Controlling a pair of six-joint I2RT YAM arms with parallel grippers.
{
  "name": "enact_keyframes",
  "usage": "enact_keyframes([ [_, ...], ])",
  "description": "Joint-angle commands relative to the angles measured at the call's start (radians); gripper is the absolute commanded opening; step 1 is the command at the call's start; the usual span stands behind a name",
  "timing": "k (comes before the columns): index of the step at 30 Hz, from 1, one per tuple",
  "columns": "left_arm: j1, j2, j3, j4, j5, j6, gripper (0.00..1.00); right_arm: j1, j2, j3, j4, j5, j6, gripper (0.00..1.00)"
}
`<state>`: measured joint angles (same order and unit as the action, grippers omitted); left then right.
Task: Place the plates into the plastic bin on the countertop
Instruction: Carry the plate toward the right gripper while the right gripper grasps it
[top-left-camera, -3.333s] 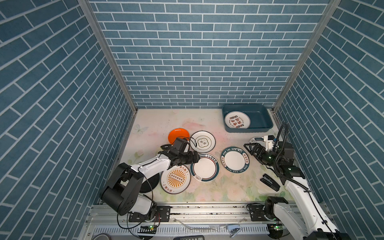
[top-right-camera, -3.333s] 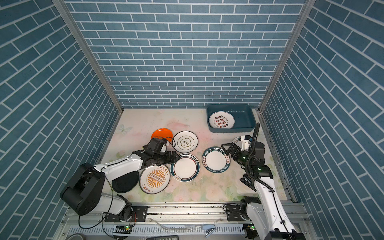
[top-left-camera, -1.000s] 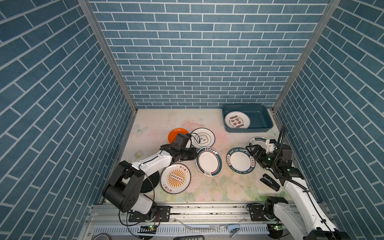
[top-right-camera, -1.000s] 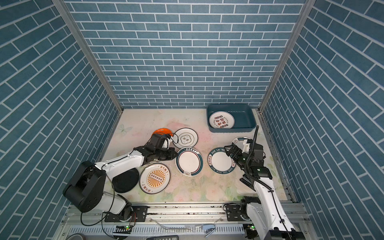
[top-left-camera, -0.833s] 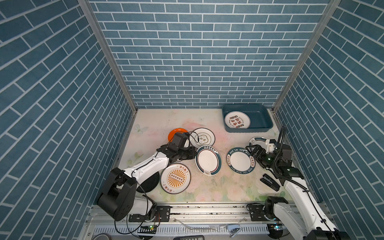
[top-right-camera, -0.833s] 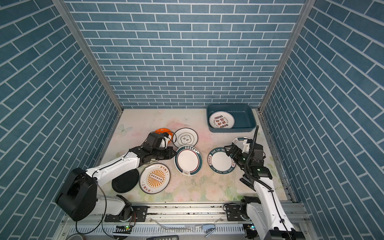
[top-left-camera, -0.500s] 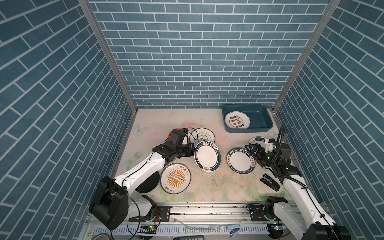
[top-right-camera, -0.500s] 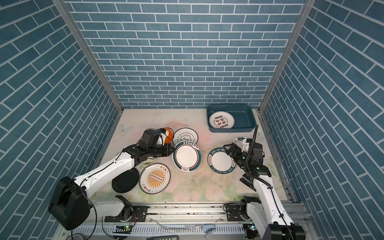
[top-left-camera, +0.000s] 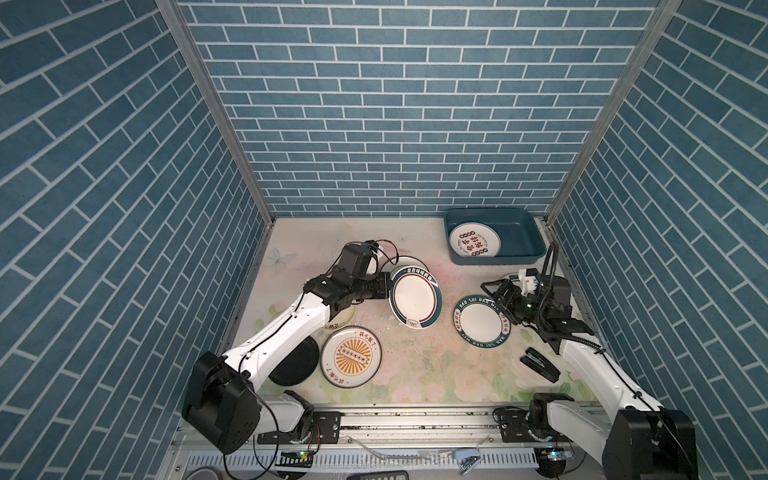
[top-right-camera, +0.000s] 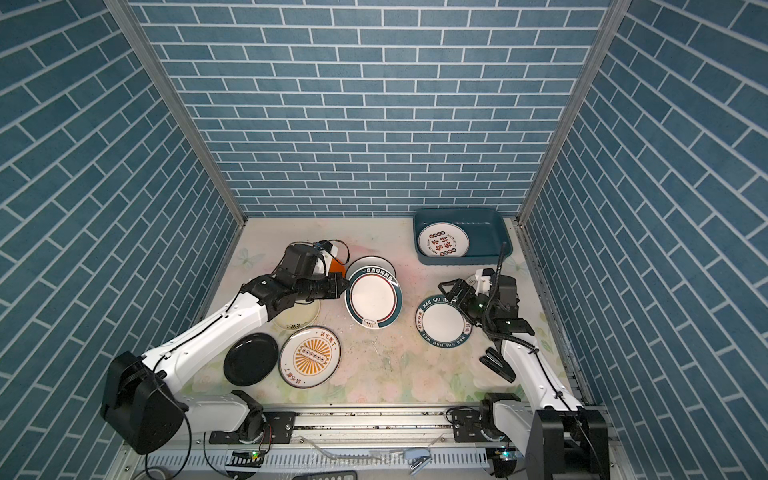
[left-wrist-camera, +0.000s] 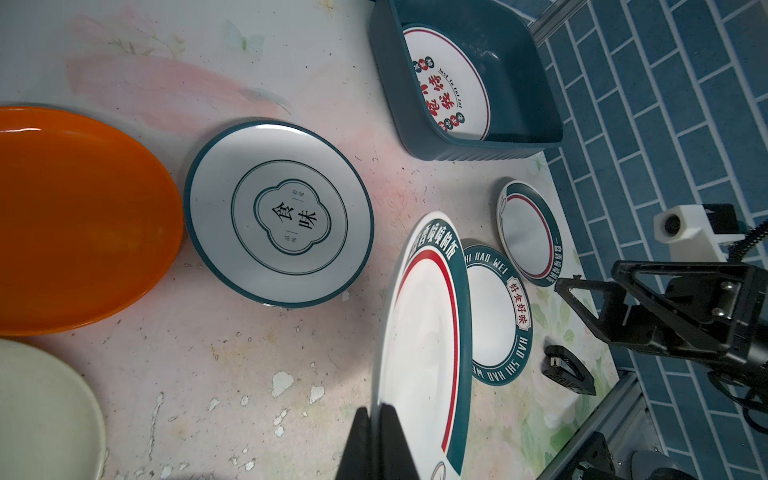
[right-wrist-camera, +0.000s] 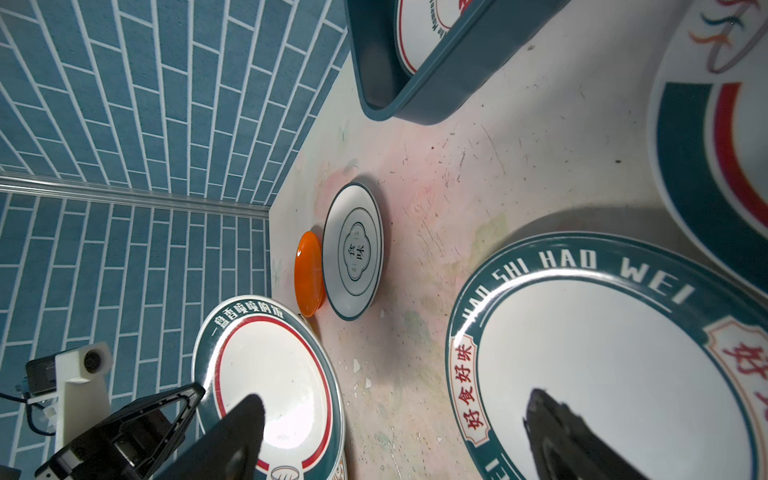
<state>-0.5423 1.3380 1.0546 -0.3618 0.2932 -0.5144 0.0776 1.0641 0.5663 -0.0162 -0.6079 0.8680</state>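
My left gripper (left-wrist-camera: 376, 409) is shut on the rim of a white plate with a teal and red rim (top-left-camera: 415, 299), holding it tilted up off the countertop (top-left-camera: 415, 365). My right gripper (right-wrist-camera: 390, 403) stands open with nothing in it, just above the right edge of a teal-rimmed lettered plate (top-left-camera: 482, 320) lying flat. In both top views the plastic bin (top-left-camera: 519, 237) sits at the back right with one lettered plate (top-right-camera: 442, 243) inside. Other plates lie flat: orange sunburst (top-left-camera: 351, 356), black (top-right-camera: 250, 358), cream (top-right-camera: 297, 318), orange (left-wrist-camera: 75, 220), white with a clover emblem (left-wrist-camera: 278, 214).
A black stapler (top-left-camera: 540, 370) lies at the front right beside the right arm. Another teal-rimmed plate (left-wrist-camera: 525, 232) lies under the right wrist. Blue brick walls enclose the countertop on three sides, and a metal rail (top-left-camera: 415, 411) runs along its front.
The left gripper has raised the teal and red rimmed plate off the countertop, tilting it more upright and carrying it a little toward the back. The right gripper has hardly moved.
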Motion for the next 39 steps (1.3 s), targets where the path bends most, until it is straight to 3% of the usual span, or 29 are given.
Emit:
enact_keyframes([
  [1,0.004,0.013,0.033,0.036,0.02,-0.022,0.0,0.027,0.028,0.063,0.078,-0.006,0.034,0.99],
  [9,0.008,0.018,-0.002,0.168,0.033,-0.12,0.0,0.112,0.148,0.155,0.101,-0.004,0.041,0.99],
  [14,0.01,0.055,-0.071,0.36,0.117,-0.202,0.0,0.162,0.217,0.154,0.158,-0.006,0.082,0.99],
  [21,0.011,0.109,-0.098,0.452,0.157,-0.252,0.0,0.205,0.264,0.138,0.239,0.001,0.124,0.9],
  [25,0.01,0.121,-0.097,0.473,0.165,-0.26,0.0,0.214,0.279,0.137,0.255,0.003,0.133,0.77],
  [32,0.014,0.137,-0.106,0.543,0.189,-0.306,0.0,0.215,0.309,0.139,0.25,-0.002,0.136,0.64],
  [39,0.022,0.167,-0.123,0.622,0.231,-0.344,0.0,0.217,0.326,0.142,0.297,-0.036,0.192,0.29],
])
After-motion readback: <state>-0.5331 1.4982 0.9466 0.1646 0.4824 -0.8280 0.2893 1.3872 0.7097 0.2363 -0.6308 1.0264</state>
